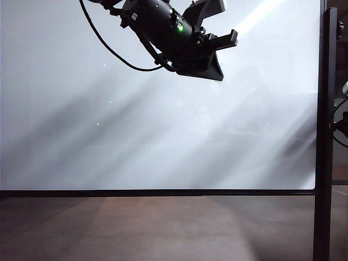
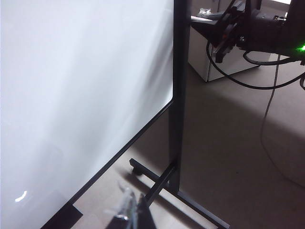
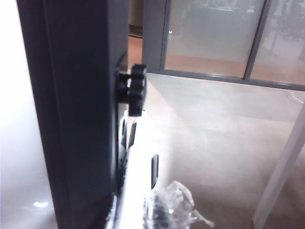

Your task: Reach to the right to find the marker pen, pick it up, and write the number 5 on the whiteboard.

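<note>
The whiteboard [image 1: 163, 119] fills the exterior view and its glossy face bears no mark that I can see. My left arm [image 1: 174, 32] hangs in front of its upper middle. The left gripper [image 2: 131, 210] is shut with nothing in it, off the board's upper middle. My right arm [image 2: 257, 28] is out past the black post [image 2: 180, 86]. The right gripper [image 3: 153, 202], with a tape-wrapped finger [image 3: 169, 207], is shut beside the post [image 3: 76, 119]. A bright white strip with dark slots rises from its jaws.
A black knob [image 3: 136, 90] juts from the post just beyond the strip. The stand's foot bars [image 2: 157, 179] lie on the brown floor. Black cables [image 2: 267, 119] droop from the right arm. Past the post are a white cabinet [image 2: 205, 52], glass partitions [image 3: 214, 33] and a white leg [image 3: 281, 176].
</note>
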You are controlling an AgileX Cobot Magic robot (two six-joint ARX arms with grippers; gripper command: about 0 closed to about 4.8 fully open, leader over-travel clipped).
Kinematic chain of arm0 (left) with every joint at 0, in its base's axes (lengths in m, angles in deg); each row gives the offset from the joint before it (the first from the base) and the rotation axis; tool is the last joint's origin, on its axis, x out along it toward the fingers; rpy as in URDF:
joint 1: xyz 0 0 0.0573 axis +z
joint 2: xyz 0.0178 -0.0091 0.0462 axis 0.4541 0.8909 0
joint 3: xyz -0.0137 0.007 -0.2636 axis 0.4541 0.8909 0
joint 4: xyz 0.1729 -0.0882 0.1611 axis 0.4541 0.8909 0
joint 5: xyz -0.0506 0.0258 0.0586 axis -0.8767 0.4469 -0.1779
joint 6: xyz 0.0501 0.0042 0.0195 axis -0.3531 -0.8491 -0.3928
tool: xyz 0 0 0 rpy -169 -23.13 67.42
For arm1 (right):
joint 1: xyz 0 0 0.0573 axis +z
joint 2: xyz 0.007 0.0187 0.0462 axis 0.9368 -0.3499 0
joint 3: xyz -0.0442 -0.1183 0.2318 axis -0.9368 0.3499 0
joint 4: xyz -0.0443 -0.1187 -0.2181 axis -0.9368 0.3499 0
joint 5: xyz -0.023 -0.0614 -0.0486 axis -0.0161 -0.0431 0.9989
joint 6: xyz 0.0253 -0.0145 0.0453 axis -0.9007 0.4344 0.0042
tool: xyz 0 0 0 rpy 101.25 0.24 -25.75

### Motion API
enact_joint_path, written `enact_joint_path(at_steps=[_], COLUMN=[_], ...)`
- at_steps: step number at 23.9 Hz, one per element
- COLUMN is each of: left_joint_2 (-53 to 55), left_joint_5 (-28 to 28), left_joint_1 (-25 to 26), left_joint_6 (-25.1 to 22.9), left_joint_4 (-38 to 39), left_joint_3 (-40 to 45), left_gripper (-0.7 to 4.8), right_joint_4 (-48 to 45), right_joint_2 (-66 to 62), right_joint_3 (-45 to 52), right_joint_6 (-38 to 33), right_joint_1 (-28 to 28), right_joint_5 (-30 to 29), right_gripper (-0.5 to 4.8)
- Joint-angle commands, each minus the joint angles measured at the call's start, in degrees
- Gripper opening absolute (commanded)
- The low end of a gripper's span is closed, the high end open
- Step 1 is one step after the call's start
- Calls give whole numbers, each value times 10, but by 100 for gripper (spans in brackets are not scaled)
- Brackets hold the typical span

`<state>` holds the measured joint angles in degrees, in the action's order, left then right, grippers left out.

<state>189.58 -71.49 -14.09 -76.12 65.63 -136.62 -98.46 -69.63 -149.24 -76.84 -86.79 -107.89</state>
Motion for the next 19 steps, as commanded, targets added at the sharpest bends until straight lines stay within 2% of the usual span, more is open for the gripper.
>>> enact_joint_path(at_steps=[1, 3, 5, 7, 9, 10, 12, 14, 16, 19], left_joint_2=[-3, -5, -27, -63, -97, -122, -185, -248, -303, -339], left_joint_5=[-1, 4, 34, 38, 38, 46, 97, 113, 112, 113], left_joint_1=[0, 1, 2, 2, 2, 2, 3, 22, 44, 53], left_joint_6=[-1, -1, -3, -3, -3, -3, -23, -21, -20, -21], left_joint_4=[0, 5, 22, 33, 45, 59, 106, 144, 177, 222], left_joint_3=[-3, -3, -3, -3, -3, -3, -3, -3, -3, -3], left_gripper=[-5, -5, -5, -5, -5, -5, -5, -5, -5, -5], right_joint_4=[-24, -37, -40, -40, -37, -20, 40, 91, 236, 342], right_joint_2=[4, 8, 47, 107, 163, 206, 314, 396, 517, 622], right_joint_3=[-1, 0, 29, 82, 127, 158, 220, 251, 260, 260], right_joint_6=[-9, -34, -45, -45, -57, -86, -104, -106, -103, -100], right_joint_1=[-1, -3, -16, -32, -42, -46, -43, -35, 0, 59], right_joint_5=[1, 7, 61, 105, 106, 112, 173, 171, 171, 172], right_gripper=[-6, -5, -5, -6, -6, -5, -6, -6, -6, -6])
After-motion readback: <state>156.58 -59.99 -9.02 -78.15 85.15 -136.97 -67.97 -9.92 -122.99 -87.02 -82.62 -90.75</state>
